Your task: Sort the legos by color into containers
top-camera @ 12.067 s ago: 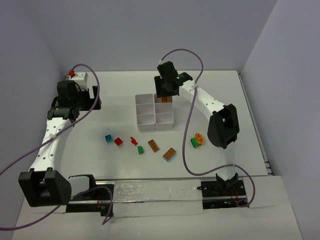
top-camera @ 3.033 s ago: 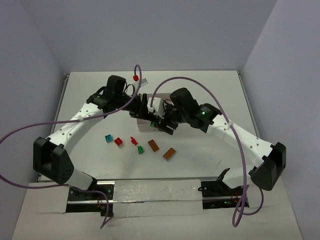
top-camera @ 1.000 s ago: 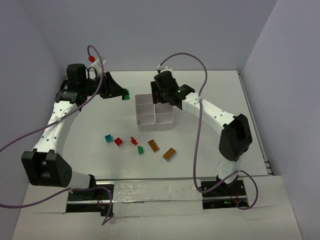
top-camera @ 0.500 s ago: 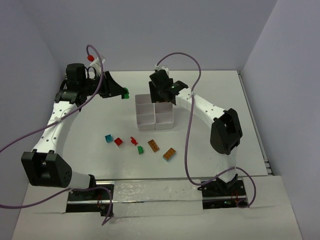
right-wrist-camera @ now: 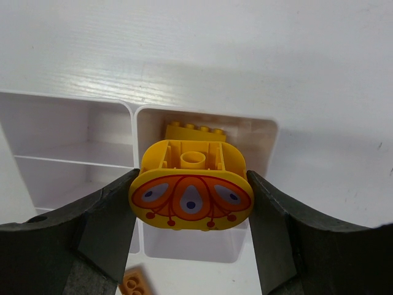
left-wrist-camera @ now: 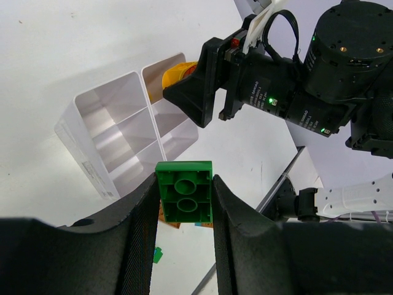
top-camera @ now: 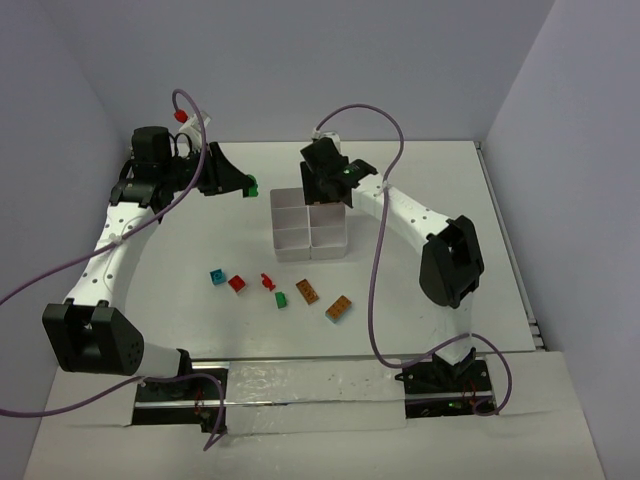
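Note:
My left gripper (top-camera: 246,187) (left-wrist-camera: 183,187) is shut on a green lego (left-wrist-camera: 184,192) (top-camera: 253,188), held in the air left of the white containers (top-camera: 292,238) (left-wrist-camera: 116,141). My right gripper (top-camera: 325,192) (right-wrist-camera: 190,206) is shut on a rounded yellow lego (right-wrist-camera: 190,195) printed with an orange pattern. It hangs over the far right compartment, where another yellow lego (right-wrist-camera: 195,131) lies. On the table lie a teal lego (top-camera: 216,275), two red legos (top-camera: 237,283) (top-camera: 267,281), a small green one (top-camera: 281,299) and two orange-brown ones (top-camera: 307,291) (top-camera: 338,309).
The left wrist view shows the right gripper (left-wrist-camera: 196,92) and its black wrist housing (left-wrist-camera: 344,55) just beyond the tray. Purple cables (top-camera: 385,230) loop above both arms. The arm bases and a rail (top-camera: 310,385) line the near edge.
The right arm's elbow is about where it was and its gripper is again over the tray's far end. The left arm has moved and now holds the green lego.

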Available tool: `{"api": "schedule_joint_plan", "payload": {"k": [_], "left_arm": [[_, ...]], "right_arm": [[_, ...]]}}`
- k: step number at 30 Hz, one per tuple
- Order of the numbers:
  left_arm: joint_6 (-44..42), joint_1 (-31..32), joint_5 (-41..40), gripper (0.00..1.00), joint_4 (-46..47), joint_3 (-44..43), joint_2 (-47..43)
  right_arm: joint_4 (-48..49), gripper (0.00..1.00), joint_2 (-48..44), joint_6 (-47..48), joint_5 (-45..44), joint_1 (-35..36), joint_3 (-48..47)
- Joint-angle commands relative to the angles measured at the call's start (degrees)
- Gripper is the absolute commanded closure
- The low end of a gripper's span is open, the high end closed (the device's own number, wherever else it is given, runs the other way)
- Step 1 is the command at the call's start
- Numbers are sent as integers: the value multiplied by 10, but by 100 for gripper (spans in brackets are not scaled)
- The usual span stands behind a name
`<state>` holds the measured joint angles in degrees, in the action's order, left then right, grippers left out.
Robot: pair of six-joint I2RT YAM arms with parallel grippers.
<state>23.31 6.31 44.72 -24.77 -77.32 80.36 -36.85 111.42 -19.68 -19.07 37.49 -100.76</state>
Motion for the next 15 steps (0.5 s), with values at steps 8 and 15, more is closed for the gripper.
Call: {"api": "schedule_joint_plan", "payload": {"k": [8,15], "left_arm": [[-6,-2,-7,100,23,-23,-14],[-2,-2,-9,100,25,-13,-16]], "right_arm": [[6,52,19,2,-8,-14,-38],[7,16,6,3,9,-14,-32]]}}
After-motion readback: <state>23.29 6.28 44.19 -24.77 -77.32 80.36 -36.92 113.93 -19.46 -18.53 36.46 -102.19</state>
